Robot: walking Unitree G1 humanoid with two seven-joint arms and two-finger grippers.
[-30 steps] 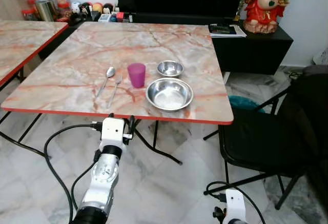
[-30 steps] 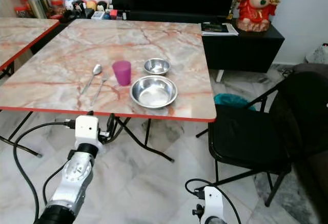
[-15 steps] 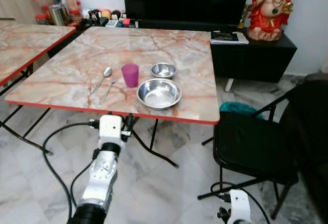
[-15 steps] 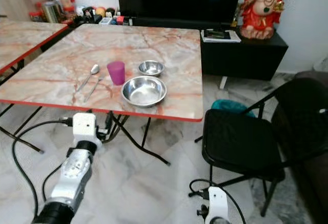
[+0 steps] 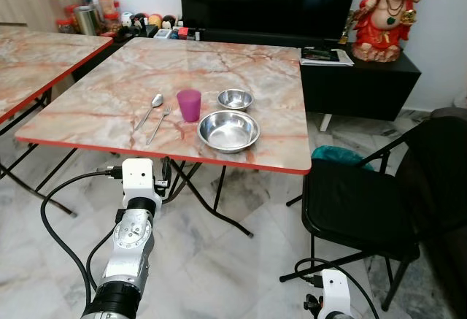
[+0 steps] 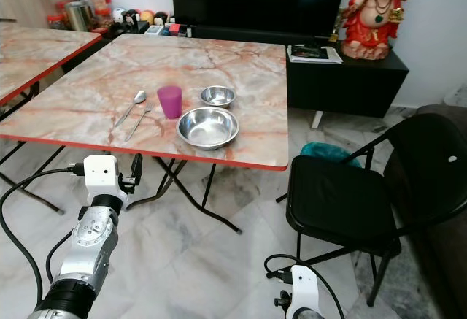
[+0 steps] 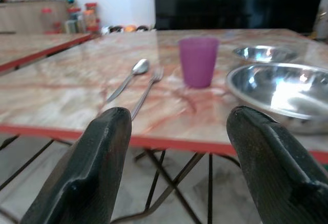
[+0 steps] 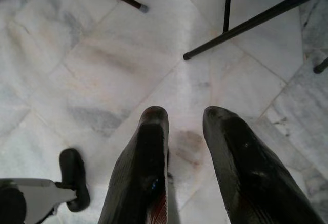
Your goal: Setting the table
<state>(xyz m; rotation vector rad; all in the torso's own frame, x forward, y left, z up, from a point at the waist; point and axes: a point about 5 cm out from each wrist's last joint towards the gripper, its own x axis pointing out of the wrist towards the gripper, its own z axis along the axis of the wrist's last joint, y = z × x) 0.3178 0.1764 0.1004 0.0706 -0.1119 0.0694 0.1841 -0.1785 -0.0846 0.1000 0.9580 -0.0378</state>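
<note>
Two shiny steel bowls (image 5: 228, 130), purple cup (image 5: 190, 105), spoon (image 5: 149, 110), fork (image 5: 157, 124).

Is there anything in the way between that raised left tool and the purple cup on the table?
Nothing visible blocks it. The left tool is open, just short of the table's red edge, facing the purple cup. The spoon and fork lie beside the cup, and the large steel bowl sits on its other side.

The table (image 5: 102, 107) is pink-orange veined marble with a red edge; on it a magenta cup (image 5: 190, 105), shiny silver bowls — a large bowl (image 5: 228, 131) and a small bowl (image 5: 236, 99) — plus a silver spoon (image 5: 150, 109) and fork (image 5: 158, 124). At right, a black chair (image 5: 365, 202); the floor (image 5: 241, 275) is grey-veined white marble.
</note>
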